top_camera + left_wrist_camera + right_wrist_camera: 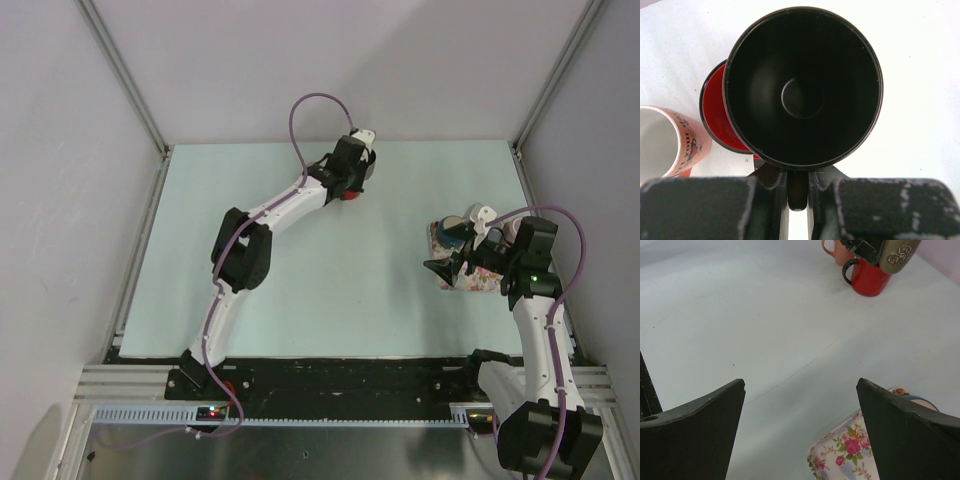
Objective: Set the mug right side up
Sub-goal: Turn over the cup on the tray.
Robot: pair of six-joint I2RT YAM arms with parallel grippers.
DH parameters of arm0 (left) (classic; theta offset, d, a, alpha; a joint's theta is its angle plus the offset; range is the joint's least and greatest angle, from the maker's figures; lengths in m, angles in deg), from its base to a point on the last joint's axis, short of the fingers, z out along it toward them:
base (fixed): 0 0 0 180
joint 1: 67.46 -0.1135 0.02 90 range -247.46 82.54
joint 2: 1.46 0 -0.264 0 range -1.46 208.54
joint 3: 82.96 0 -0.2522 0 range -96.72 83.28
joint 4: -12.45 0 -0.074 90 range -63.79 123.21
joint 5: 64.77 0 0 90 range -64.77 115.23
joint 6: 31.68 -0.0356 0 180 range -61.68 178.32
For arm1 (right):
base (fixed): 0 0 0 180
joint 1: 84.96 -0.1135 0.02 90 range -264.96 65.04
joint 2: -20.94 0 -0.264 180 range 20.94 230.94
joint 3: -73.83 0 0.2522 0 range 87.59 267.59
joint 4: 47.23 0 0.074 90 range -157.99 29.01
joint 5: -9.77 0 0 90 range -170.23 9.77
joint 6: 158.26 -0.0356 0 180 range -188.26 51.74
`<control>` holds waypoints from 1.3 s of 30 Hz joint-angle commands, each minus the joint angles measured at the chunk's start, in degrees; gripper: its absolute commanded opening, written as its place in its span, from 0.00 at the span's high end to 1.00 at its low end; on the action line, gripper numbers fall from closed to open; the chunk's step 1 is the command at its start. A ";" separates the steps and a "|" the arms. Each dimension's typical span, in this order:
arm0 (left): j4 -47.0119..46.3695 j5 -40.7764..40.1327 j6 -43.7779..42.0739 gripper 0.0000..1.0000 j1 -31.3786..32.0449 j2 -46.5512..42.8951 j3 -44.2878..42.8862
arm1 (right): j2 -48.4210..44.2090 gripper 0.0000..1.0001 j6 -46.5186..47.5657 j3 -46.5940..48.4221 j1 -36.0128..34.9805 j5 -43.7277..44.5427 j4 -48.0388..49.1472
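Note:
The mug [802, 87] fills the left wrist view, its black inside and round mouth turned toward the camera. My left gripper [798, 180] is shut on the mug's handle, which is pinched between the two fingers. From the right wrist view the mug [896, 255] shows an olive-brown embossed outside and hangs in the air above a red mug. In the top view my left gripper [360, 160] reaches to the far middle of the table and covers most of the mug. My right gripper [800, 405] stands wide open with nothing in it, at the table's right side [450, 265].
A red mug [717, 117] [867, 277] stands upright just beneath the held mug. A pink lettered mug [670, 142] is beside it. A floral tray [485, 282] [840, 455] lies under my right gripper, with a blue-rimmed cup [920, 401] on it.

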 commanded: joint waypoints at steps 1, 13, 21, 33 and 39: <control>-2.01 -1.14 0.32 1.00 -0.20 1.00 -3.60 | 0.03 0.01 1.24 -0.23 0.03 -0.03 1.21; -1.43 0.14 -0.85 1.00 2.00 2.21 -9.17 | 0.44 0.00 1.64 -0.23 -0.22 0.55 0.92; -1.32 -1.13 -0.76 1.00 3.32 5.86 -12.65 | 0.34 0.01 1.61 -0.24 0.28 0.53 0.99; -1.15 3.95 4.44 0.88 3.45 9.20 -15.85 | 0.22 0.01 1.24 -0.24 1.86 -0.11 0.91; -0.53 7.62 9.56 0.91 3.43 9.59 -14.96 | 0.14 0.01 0.74 -0.23 2.30 -0.51 1.24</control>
